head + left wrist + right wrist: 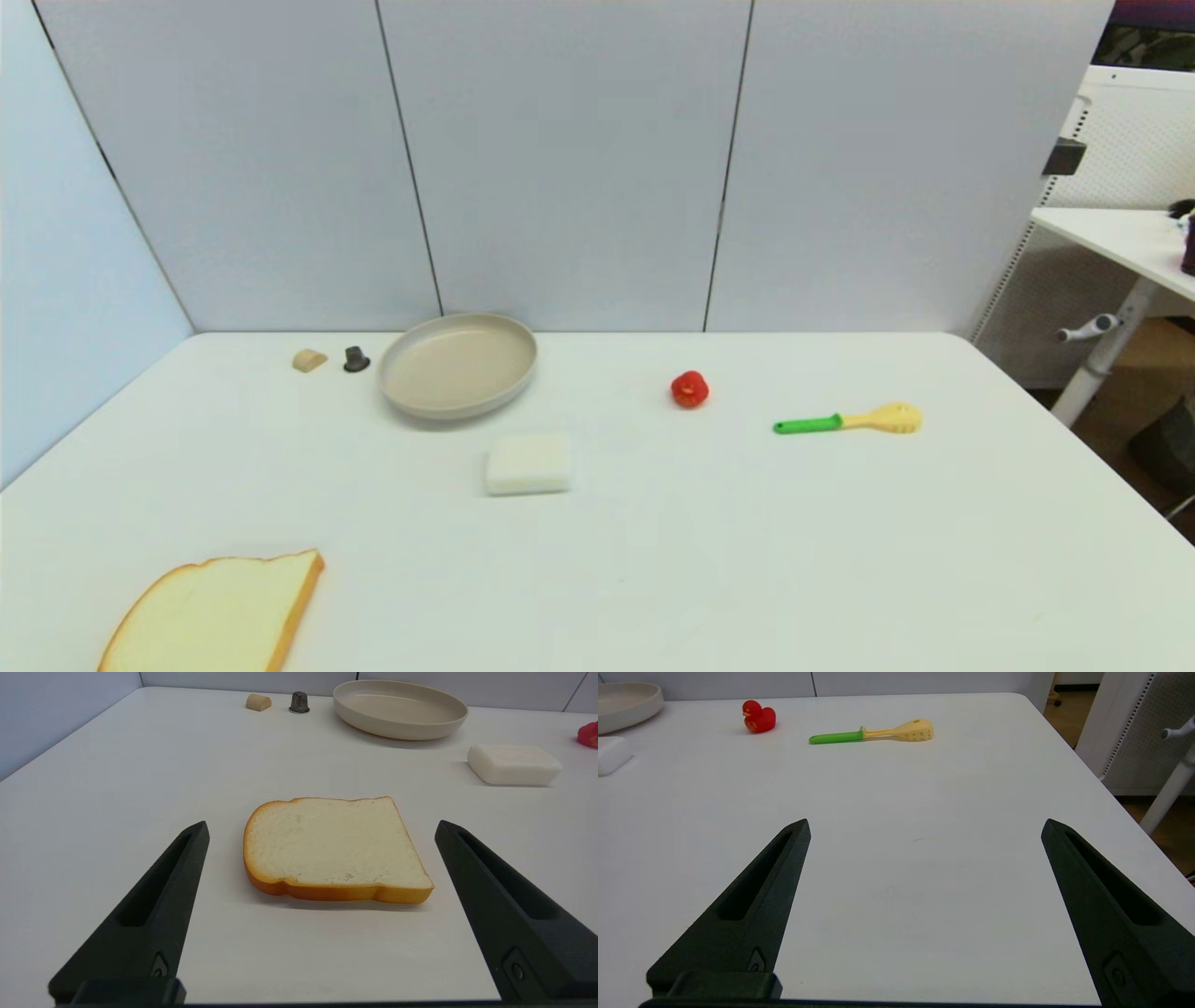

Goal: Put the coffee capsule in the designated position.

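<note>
Hands (322,828) (927,826) wide apart, holding nothing.

A white table (653,560) is enclosed at its far edge by pale grey-blue panels (560,159), which are divided by thin dark vertical seams. A further panel (56,280) of the same tone is set along the left side, at an angle to the back ones. To the right, beyond the panels, a white perforated board (1139,140) is seen, and a second white desk (1120,238) is carried on a slanted white leg (1106,359) fitted with a small handle. Brown flooring (1176,830) is visible beneath that desk. The scene is lit evenly, with soft shadows.
</note>
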`<state>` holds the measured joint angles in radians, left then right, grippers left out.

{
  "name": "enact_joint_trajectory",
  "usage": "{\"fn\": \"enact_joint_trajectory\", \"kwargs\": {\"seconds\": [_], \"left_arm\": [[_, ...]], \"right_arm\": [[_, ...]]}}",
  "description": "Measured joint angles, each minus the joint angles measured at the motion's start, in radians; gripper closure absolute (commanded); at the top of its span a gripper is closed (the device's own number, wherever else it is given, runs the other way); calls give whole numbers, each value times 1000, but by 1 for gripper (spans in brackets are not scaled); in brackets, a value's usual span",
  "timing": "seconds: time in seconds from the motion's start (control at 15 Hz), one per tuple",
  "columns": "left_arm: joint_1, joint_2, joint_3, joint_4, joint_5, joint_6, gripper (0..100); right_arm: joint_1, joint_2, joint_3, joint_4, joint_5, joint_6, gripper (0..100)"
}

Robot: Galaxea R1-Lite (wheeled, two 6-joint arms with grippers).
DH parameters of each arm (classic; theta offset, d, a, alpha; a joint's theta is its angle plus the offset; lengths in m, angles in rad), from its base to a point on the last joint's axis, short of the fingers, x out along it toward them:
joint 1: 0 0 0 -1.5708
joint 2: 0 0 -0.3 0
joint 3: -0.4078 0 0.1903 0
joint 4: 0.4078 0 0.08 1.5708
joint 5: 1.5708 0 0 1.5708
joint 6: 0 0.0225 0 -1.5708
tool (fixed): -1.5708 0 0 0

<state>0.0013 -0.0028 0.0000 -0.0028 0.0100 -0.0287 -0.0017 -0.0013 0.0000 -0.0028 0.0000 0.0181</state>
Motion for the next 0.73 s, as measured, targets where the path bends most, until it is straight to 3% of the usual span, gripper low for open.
{"fn": "enact_joint_trajectory", "kwargs": {"seconds": [0.73], "left_arm": [[0,0,0,0,0,0,0]], "right_arm": [[0,0,0,0,-2,1,0]]}}
